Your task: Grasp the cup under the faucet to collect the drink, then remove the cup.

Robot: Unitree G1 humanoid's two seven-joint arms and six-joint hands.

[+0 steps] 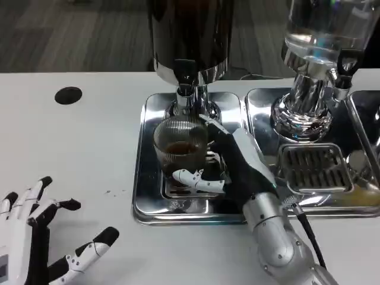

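A ribbed clear glass cup (180, 142) with a little dark drink at its bottom stands on the drip grate under the black faucet (184, 74) of the dark drink dispenser (190, 32). My right hand (228, 163) wraps around the cup from its right side, thumb across the front near the base. My left hand (35, 234) hovers over the white table at the lower left, fingers spread, holding nothing.
A silver drip tray (145, 178) holds the cup and dispenser base. A second dispenser (323, 41) with clear liquid stands on its own tray (314, 169) to the right. A black round hole (68, 95) marks the table at the left.
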